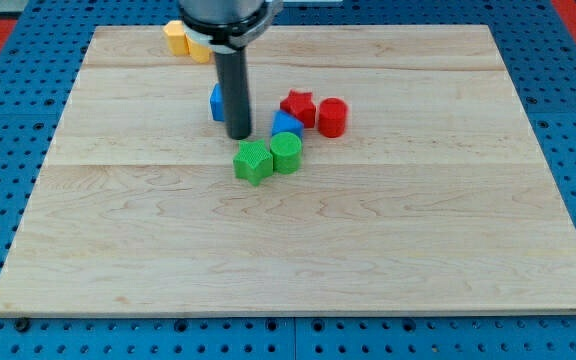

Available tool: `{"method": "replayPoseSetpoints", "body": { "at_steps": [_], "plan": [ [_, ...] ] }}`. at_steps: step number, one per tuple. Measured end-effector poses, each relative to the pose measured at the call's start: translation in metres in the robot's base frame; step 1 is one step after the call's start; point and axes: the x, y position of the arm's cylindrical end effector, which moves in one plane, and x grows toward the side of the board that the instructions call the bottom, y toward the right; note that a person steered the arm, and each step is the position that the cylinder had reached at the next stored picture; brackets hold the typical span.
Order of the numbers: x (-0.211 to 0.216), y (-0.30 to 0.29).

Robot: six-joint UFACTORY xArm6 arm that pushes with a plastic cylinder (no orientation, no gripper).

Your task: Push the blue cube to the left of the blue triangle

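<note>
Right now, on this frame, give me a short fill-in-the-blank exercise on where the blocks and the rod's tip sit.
1. My tip stands just to the view's right of a ____ block that the rod partly hides.
2. The red star has a red ____ on its right.
3. The green star touches a block coloured ____.
4. The yellow blocks lie near the board's ____ edge.

Missing words: blue; cylinder; green; top

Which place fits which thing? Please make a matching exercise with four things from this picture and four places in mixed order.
Things:
1. red cylinder
2. green star
3. yellow blocks
4. my tip

Places:
A. near the board's top edge
B. farthest to the view's right in the cluster
C. between the blue cube and the blue triangle
D. lowest in the view

Pairs: 1-B, 2-D, 3-A, 4-C
</note>
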Motion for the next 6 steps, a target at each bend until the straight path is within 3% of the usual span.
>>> {"method": "replayPoseSetpoints", "body": {
  "at_steps": [1, 2, 3, 4, 5, 6],
  "plan": [
    [-0.011, -0.124],
    [-0.102, -0.105],
    [-0.094, 0.010],
    [-0.046, 0.012],
    [-0.045, -0.049],
    [-0.022, 0.043]
  ]
}}
